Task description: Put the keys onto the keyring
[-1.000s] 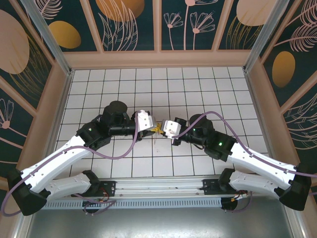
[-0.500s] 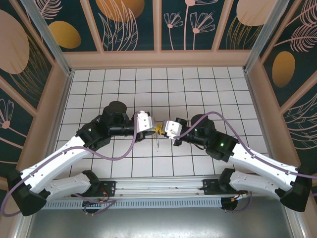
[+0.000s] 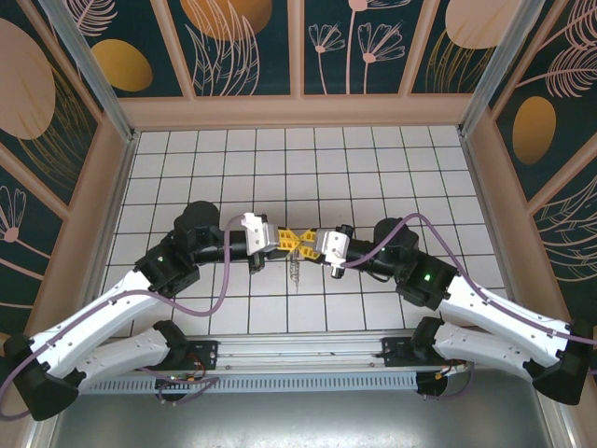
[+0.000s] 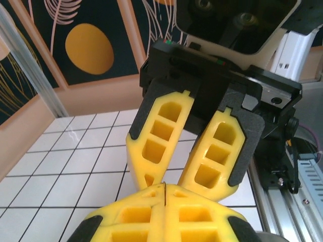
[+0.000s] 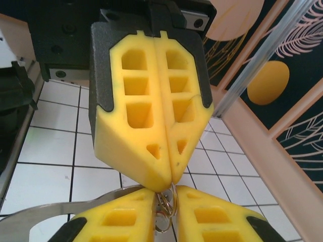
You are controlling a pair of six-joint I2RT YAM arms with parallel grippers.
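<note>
Keyring dangles at 6 o'clock beneath two meeting claws over the counter: left claw pinched shut on its top, right claw narrowed around its small wire loops. Light, stiff, slippery metal, probably best gripped across a flat side.

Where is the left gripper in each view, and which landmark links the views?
Top external: left gripper in the centre, left half of the yellow cross.
Left wrist: left gripper at bottom centre, shut.
Right wrist: left gripper at upper centre, pointing down.
Shared landmark: right gripper, meeting it tip to tip.
</note>
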